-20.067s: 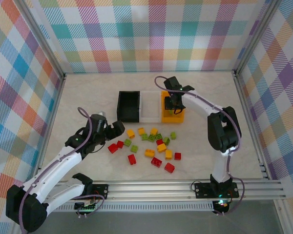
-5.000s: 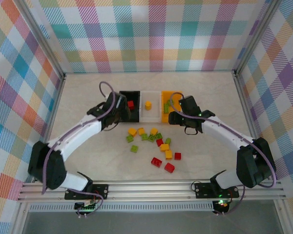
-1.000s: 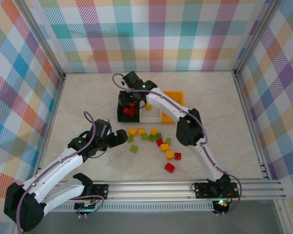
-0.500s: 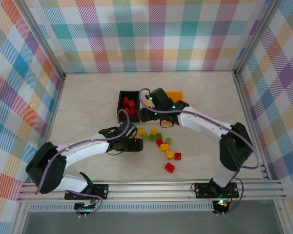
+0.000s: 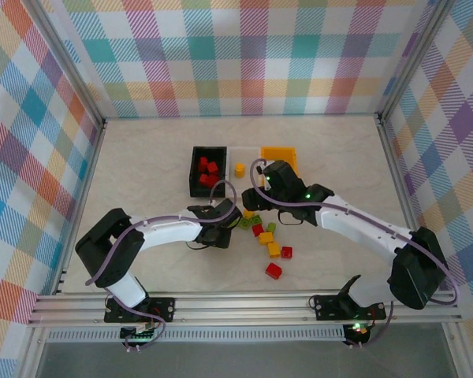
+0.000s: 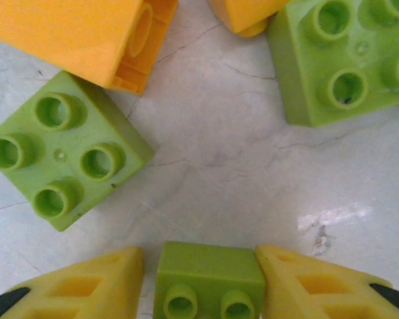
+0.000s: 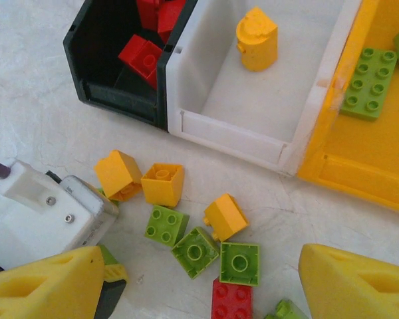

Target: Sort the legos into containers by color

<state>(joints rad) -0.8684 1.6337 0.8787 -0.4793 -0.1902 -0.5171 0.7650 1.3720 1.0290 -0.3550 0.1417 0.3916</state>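
Observation:
My left gripper (image 5: 221,235) is down on the table at the left edge of the brick pile. Its yellow fingers (image 6: 80,286) flank a lime green brick (image 6: 209,279), the right one touching it. Another green brick (image 6: 63,149) lies just ahead. My right gripper (image 5: 258,197) hovers open above the pile (image 7: 206,286) with nothing held. The black bin (image 7: 120,93) holds red bricks (image 7: 143,56). In the white bin (image 7: 233,129) lies one yellow brick (image 7: 256,38), and the orange bin (image 7: 359,166) holds a green plate (image 7: 369,83).
Loose yellow, green and red bricks (image 5: 266,238) are scattered right of my left gripper, and a red one (image 5: 273,271) lies nearest the front. My left gripper's white body (image 7: 46,212) is close under the right gripper. Plaid walls stand on three sides.
My right gripper has pulled back from beside the black bin to above the pile. The left gripper has shifted slightly right and settled around the green brick.

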